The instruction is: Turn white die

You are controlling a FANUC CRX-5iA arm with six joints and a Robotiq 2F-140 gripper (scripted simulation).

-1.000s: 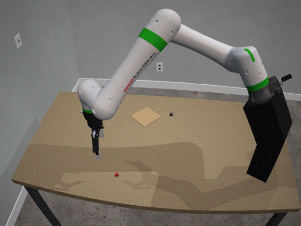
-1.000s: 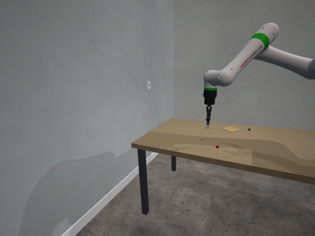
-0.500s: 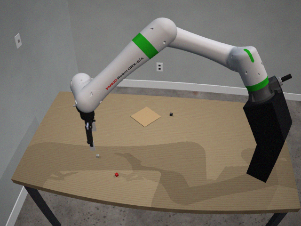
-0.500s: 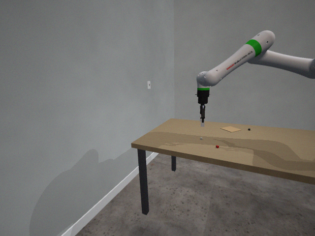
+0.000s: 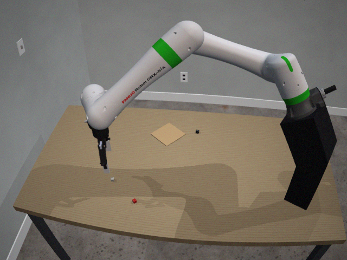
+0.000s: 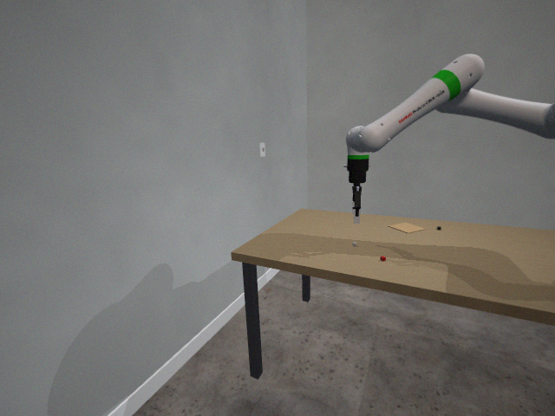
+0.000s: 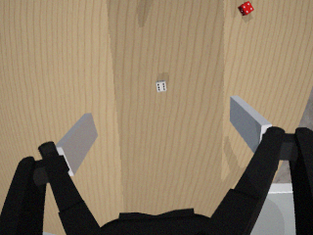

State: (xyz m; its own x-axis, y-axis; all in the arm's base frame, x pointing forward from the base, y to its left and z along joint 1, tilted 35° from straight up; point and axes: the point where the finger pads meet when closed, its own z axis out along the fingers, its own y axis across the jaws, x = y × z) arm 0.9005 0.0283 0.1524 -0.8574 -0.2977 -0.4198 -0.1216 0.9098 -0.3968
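The gripper (image 5: 105, 168) hangs above the desk (image 5: 229, 156) with its fingers spread wide and nothing between them, pointing straight down. The white die (image 5: 112, 179) sits on the bare desk just below and slightly in front of the fingertips, well apart from the mat (image 5: 167, 134); in the wrist view it lies between the two pads, ahead of them. The red die (image 5: 134, 200) rests nearer the front edge, and the black die (image 5: 197, 131) sits just beside the mat.
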